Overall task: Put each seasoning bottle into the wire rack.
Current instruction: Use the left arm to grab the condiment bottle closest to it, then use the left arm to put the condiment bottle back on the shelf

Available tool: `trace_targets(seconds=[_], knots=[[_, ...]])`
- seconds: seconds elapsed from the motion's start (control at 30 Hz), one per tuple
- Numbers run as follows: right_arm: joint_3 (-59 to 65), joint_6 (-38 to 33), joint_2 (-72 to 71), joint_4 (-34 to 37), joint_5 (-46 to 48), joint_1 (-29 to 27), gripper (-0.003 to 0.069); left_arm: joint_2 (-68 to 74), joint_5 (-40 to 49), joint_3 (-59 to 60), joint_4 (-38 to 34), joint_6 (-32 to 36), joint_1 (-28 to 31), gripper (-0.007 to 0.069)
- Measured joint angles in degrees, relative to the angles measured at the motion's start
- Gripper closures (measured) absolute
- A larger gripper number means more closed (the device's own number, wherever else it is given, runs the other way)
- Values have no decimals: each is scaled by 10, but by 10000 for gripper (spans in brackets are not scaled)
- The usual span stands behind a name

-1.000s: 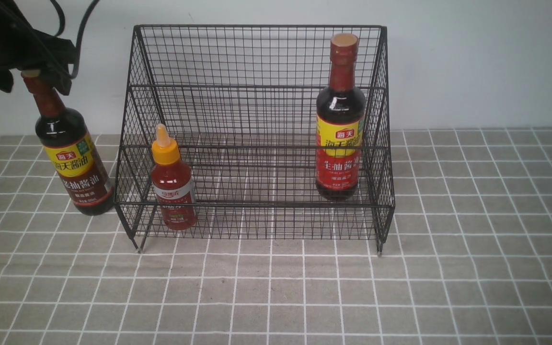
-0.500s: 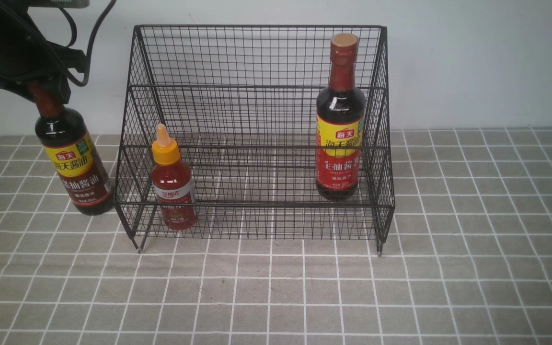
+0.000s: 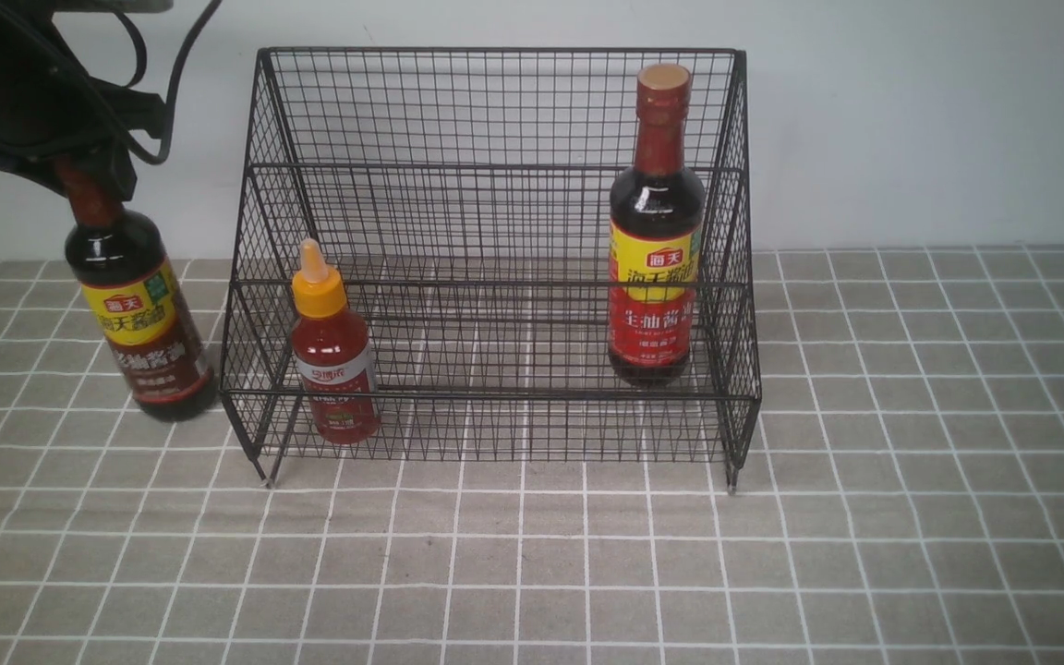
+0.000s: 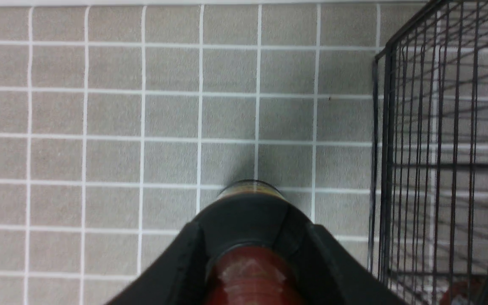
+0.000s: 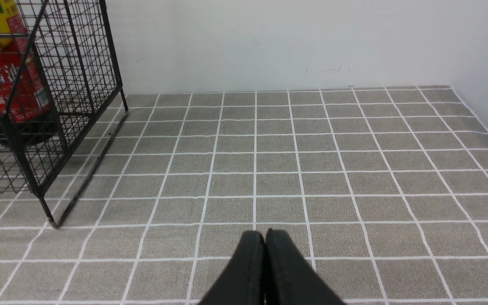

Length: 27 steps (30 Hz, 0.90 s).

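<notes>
A tall dark soy-sauce bottle [image 3: 139,314] stands tilted on the tablecloth just left of the black wire rack [image 3: 495,51]. My left gripper [image 3: 79,166] is shut on its brown-red neck [image 4: 248,275], and the left wrist view looks straight down along the bottle. A second soy-sauce bottle [image 3: 657,231] stands upright inside the rack at its right end and shows through the mesh [image 5: 2,76]. The short red sauce bottle [image 3: 333,360] with a yellow nozzle cap is at the rack's front left corner; whether it is inside I cannot tell. My right gripper [image 5: 264,235] is shut and empty, low over the cloth.
A grey checked tablecloth [image 3: 532,554] covers the table, and a white wall [image 3: 911,120] runs behind. The rack's side [image 4: 388,127] stands close beside the held bottle. The left arm's black cables [image 3: 172,55] hang near the rack's upper left corner.
My left gripper has shut on the bottle's neck. The bottle has shifted slightly and turned a little. The right arm has not moved.
</notes>
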Motion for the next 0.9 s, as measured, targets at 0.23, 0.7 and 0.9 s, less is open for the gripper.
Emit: trace_targets(seconds=[0.23, 0.7, 0.9], knots=[[0, 0, 0, 0, 0, 0, 673, -46, 25, -64, 0, 0, 0, 362], [0, 0, 0, 0, 0, 0, 673, -86, 43, -217, -9, -3, -86, 362], [0, 2, 0, 0, 0, 0, 673, -87, 43, -231, -8, -3, -122, 362]])
